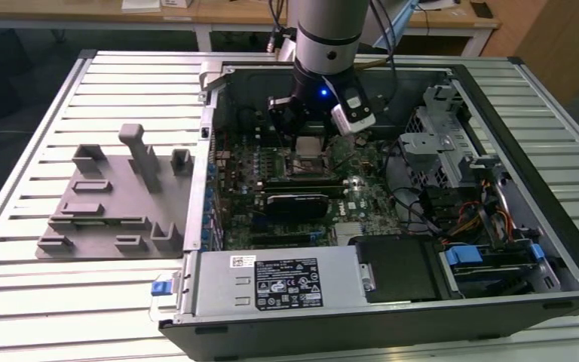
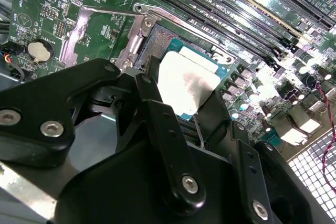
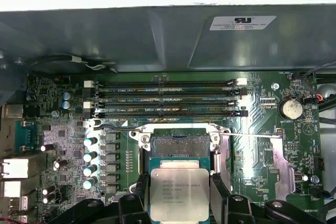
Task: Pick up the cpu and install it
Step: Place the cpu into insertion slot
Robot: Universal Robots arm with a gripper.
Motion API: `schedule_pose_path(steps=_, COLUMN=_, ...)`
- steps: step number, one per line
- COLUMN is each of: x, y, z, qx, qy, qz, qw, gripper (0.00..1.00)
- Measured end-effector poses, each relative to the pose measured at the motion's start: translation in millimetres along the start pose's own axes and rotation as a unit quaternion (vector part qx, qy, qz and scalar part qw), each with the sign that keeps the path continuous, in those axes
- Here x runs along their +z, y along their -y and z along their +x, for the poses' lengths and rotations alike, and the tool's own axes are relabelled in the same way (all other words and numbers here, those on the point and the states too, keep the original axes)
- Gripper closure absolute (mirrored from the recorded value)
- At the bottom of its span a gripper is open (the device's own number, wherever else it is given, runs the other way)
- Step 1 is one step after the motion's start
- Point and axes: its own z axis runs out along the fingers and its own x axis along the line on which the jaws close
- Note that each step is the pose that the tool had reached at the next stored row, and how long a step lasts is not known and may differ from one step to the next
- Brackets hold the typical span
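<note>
Open computer case (image 1: 370, 326) lying on a slatted metal surface (image 1: 118, 83), with the robot arm (image 1: 325, 30) reaching down into it from above. In the exterior view a grey moulded fixture (image 1: 108, 204) rests on the surface at the exterior view's left of the case, well apart from the arm, and a silver power supply (image 1: 269, 283) fills the case's near corner.

The claw (image 3: 179, 182) is closed on the cpu (image 3: 179, 195) – two black fingers (image 3: 143, 190) press against opposite edges of the chip, one on each side. The cpu sits level between them, silver-grey metal top facing up and a green edge showing around it. In the second wrist view the same grip is seen from behind the claw's black linkage, with the cpu (image 2: 186, 85) bright between the fingers (image 2: 218, 111).

The cpu hangs over the green motherboard (image 3: 63, 129), at the near edge of the black socket (image 3: 178, 141), whose contact field lies uncovered. Whether the chip touches the socket frame cannot be told. Beyond the socket run four long memory slots (image 3: 165, 98), side by side, and a round coin cell (image 3: 290, 108) sits on the board near one corner, well apart from the claw.

In the exterior view the cpu (image 1: 310, 145) shows as a small pale square just under the wrist, above the socket area.
</note>
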Motion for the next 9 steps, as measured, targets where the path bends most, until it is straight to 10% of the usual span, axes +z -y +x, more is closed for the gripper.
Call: schedule_pose_path(steps=9, x=0.1, y=0.0, z=0.0, qx=0.015, qy=0.0012, qz=-0.0003, qw=0.9999, gripper=0.46)
